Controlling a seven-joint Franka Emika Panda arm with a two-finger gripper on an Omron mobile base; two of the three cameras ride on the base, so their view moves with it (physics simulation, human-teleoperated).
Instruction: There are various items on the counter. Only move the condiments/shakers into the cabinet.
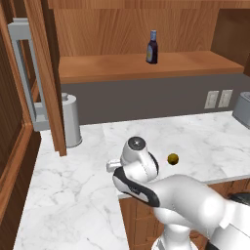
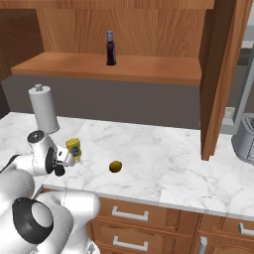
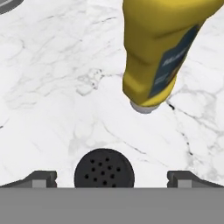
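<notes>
Looking straight down, my gripper (image 3: pixel 112 178) is open, one fingertip on each side of the short black shaker (image 3: pixel 103 168), whose perforated top shows between them. The yellow squeeze bottle (image 3: pixel 162 52) stands just beyond it on the counter (image 3: pixel 52 87). From the right base, my hand (image 2: pixel 55 161) hangs low over the counter's (image 2: pixel 163 158) front left, right before the yellow bottle (image 2: pixel 74 149). The dark bottle with blue cap (image 1: pixel 152 47) (image 2: pixel 111 48) stands upright on the cabinet shelf (image 1: pixel 112 66) (image 2: pixel 149 67). The yellow-brown ball (image 1: pixel 173 158) (image 2: pixel 115 166) lies on the counter to the right.
The steel canister (image 1: pixel 72 119) (image 2: pixel 43 108) stands at the back, left of my hand. The open cabinet door (image 1: pixel 46 73) (image 2: pixel 221 74) with its grey handle (image 1: pixel 24 73) hangs down over the counter. A grey appliance (image 1: pixel 242 108) (image 2: pixel 244 139) sits at the right edge.
</notes>
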